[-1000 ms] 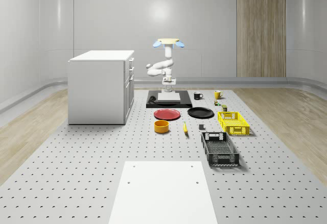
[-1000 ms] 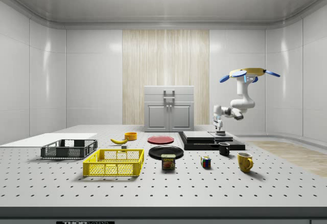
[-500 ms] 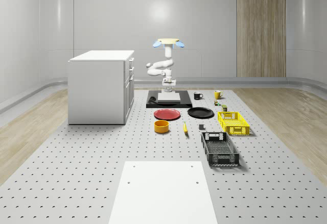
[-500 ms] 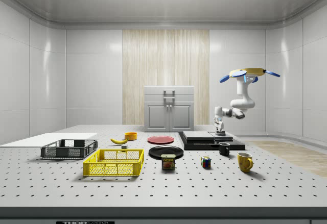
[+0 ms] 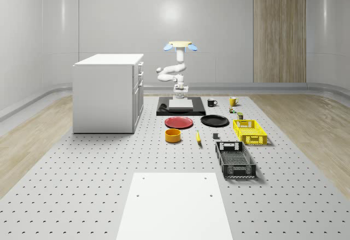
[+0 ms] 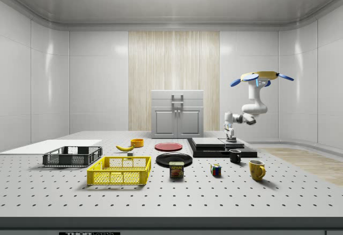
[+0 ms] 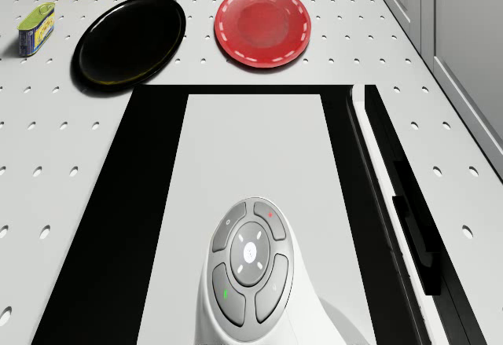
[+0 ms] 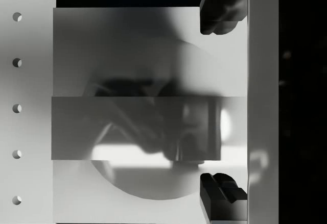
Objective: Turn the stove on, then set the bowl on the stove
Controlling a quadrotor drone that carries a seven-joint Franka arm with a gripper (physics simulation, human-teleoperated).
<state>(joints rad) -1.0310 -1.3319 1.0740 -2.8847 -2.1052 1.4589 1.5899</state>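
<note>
Working from the whole-scene view's left: you have a white cabinet (image 5: 108, 92) standing on the perforated tabletop (image 5: 82, 180), with a white sheet (image 5: 175, 206) lying flat at the near edge. The orange bowl (image 5: 173, 135) sits on the tabletop in front of the red plate (image 5: 179, 122), well apart from the stove (image 5: 162, 109), with a banana (image 5: 198, 137) just beside it to the right. The stove is the black slab with a pale top panel behind the red plate.

Your drone (image 5: 180, 46) hovers above the stove's far side, arm folded down beneath it. The hand (image 5: 180, 94) points straight down, close above the stove's pale panel; whether it touches is not clear. In the wrist view the two dark fingertips (image 8: 220, 9) stand wide apart, nothing between them, with the pale panel and black stove body below.

Further right you have the black plate (image 5: 215, 121), a black mug (image 5: 211, 102) and a yellow mug (image 5: 232, 101) behind it, a yellow crate (image 5: 249, 131) and a black crate (image 5: 235, 159) nearer the front. The side view also shows a tin (image 6: 176, 169) and a coloured cube (image 6: 215, 169) near the plates.
</note>
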